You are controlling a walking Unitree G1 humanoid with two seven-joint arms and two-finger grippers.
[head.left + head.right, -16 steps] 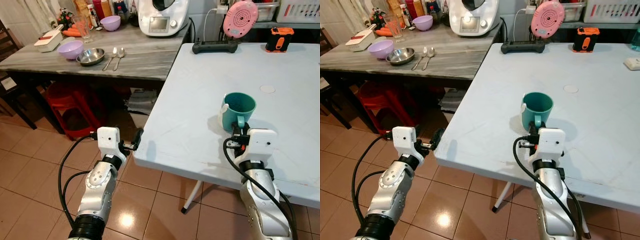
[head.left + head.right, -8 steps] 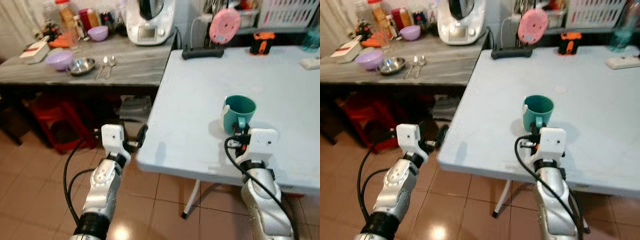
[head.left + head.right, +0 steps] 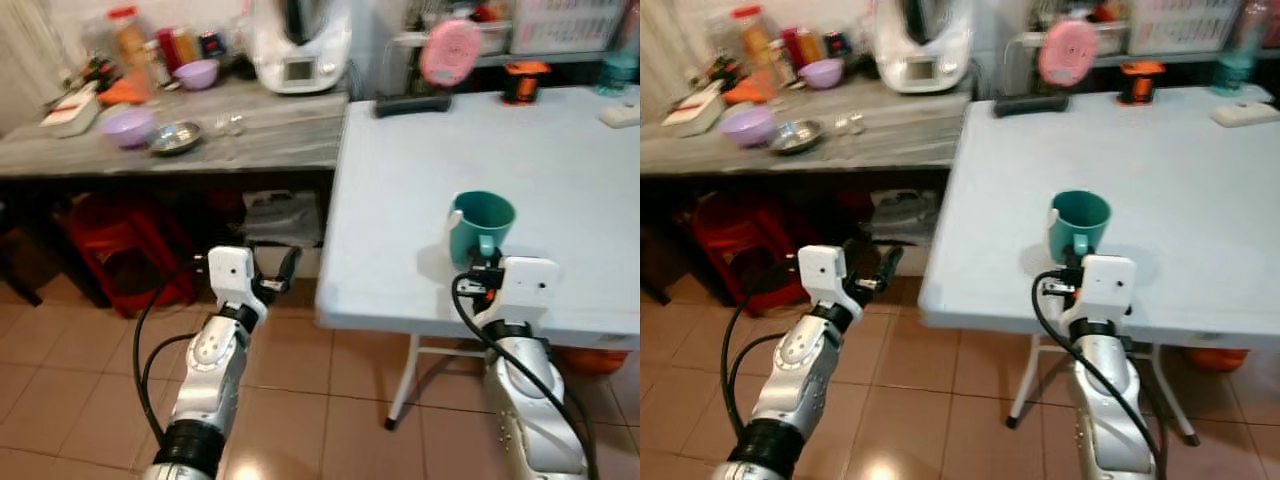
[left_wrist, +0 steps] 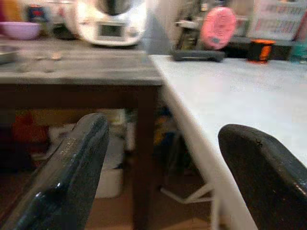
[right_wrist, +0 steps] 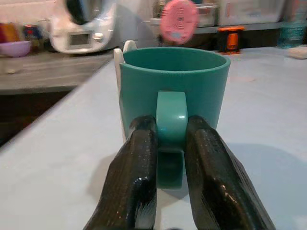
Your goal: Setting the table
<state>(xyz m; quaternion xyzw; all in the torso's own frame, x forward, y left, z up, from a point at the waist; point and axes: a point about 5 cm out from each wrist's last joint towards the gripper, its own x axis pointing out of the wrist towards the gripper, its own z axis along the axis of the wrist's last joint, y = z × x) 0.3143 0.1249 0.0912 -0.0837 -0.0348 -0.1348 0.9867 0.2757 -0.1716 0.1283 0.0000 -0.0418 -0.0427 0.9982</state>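
1. The right hand [image 5: 165, 158] is pinched on the handle of the teal mug [image 3: 481, 222], one black finger on each side of it, so that grip looks solid.
2. The mug is held upright above the light blue bench [image 3: 560, 170], near its front edge, straight ahead of the right hand with the handle pointing back at the wrist.
3. The left hand [image 3: 280, 277] hangs in the air off the bench's left corner, fingers [image 4: 72, 172] spread wide with nothing between them.
4. The key bit: the rest of the tableware, namely the bowls [image 3: 132, 127], a steel dish [image 3: 177, 138] and some blurry cutlery, sits on the grey bench [image 3: 270, 140] well off to the left, so I'd guess the left arm is the nearer one for fetching it.
5. The mug is being carried left, towards the grey bench.
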